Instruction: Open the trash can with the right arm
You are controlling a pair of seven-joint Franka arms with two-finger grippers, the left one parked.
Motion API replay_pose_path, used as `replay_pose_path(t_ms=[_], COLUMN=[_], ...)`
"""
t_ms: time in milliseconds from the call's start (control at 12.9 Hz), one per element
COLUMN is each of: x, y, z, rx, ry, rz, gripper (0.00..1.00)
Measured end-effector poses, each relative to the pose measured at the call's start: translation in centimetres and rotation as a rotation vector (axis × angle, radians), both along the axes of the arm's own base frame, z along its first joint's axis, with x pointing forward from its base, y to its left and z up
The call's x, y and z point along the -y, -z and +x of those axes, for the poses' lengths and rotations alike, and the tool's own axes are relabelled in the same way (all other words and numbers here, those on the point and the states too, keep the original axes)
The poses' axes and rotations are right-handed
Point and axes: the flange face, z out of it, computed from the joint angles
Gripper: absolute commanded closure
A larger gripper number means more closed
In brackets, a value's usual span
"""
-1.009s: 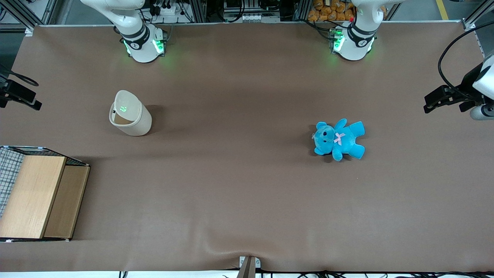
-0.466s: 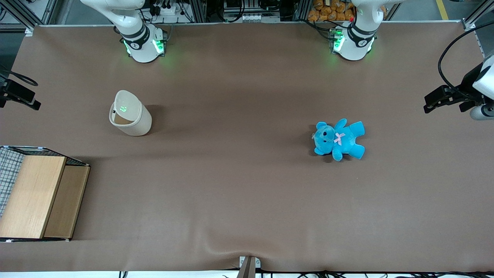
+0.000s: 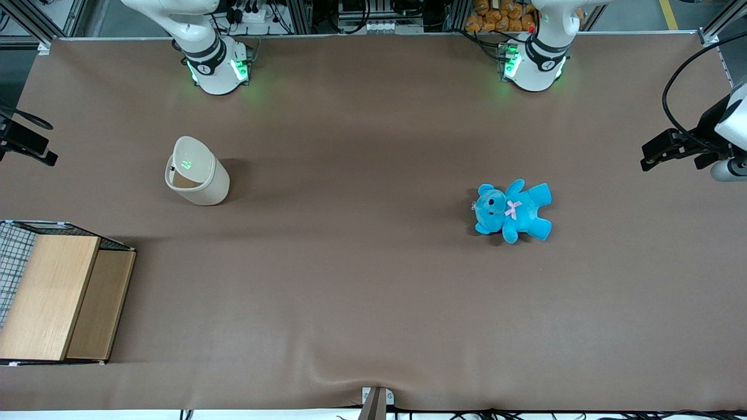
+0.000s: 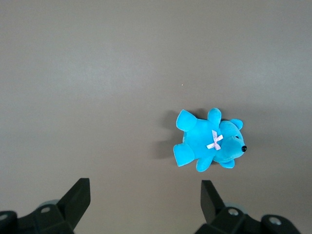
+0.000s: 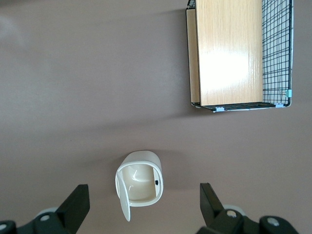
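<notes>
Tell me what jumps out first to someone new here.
The bright blue teddy lying on the brown table, toward the parked arm's end. Next, the cream trash can with its lid flipped up, near the working arm's base; the wooden box sits nearer the camera. The gripper hangs open, high above the can.

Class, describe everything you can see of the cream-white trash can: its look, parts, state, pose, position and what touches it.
The trash can is a small cream-white bin of smooth plastic, rounded-square in outline. It stands upright on the brown table, toward the working arm's end, farther from the front camera than the wooden box. Its flip lid is raised, showing a pale hollow inside. Nothing but the table touches it. The gripper hangs open, high above it.
</notes>
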Motion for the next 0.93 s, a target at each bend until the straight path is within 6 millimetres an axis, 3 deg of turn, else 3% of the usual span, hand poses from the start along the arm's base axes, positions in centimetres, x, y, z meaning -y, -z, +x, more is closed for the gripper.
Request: replay_pose_path(t_ms=[931], x=[0.46], y=[0.89], z=[0.40], rx=[-0.020], ry=[-0.013], rz=[-0.019], gripper=[0.00])
